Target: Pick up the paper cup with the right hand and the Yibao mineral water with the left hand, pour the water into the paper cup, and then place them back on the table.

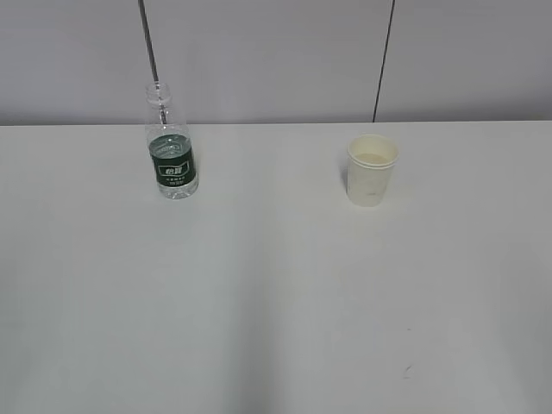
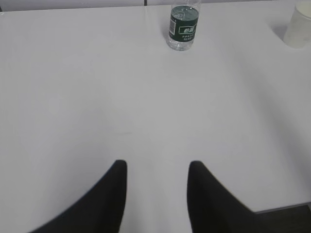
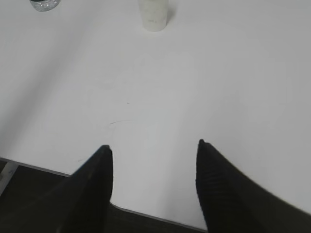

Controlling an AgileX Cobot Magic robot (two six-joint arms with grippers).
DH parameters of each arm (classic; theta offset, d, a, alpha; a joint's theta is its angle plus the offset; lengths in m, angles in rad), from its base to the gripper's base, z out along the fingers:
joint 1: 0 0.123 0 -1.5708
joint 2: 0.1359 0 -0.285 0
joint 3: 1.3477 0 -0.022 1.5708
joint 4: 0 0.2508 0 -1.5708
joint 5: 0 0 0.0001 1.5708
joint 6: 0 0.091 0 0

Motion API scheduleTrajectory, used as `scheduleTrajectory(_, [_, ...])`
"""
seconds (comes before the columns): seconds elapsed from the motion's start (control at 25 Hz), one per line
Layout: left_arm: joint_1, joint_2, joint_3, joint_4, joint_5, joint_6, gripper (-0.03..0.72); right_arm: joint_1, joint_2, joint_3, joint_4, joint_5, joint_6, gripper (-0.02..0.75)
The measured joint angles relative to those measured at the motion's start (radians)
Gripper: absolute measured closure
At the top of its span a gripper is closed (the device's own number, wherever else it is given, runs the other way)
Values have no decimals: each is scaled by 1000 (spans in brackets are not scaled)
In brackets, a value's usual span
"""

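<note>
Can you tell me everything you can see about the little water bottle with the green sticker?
The small clear plastic bottle with the dark green label stands upright on the plain white table, towards the back left in the exterior view. It has a ridged neck and no cap, so its mouth is open. White characters mark the label, and water shows through the clear plastic. Nothing touches it except the tabletop. It stands well apart from the paper cup, and neither gripper is near it.

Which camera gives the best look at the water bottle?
The exterior view: the Yibao mineral water stands whole and upright, open neck and green label clear. The left wrist view cuts off its neck at the top edge. The right wrist view catches only its base in the corner.
</note>
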Motion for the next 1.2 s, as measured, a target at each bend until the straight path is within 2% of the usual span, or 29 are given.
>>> scheduleTrajectory(1.2, [0,0,0,0,0,0,419,0,0,0,0,0,0,300])
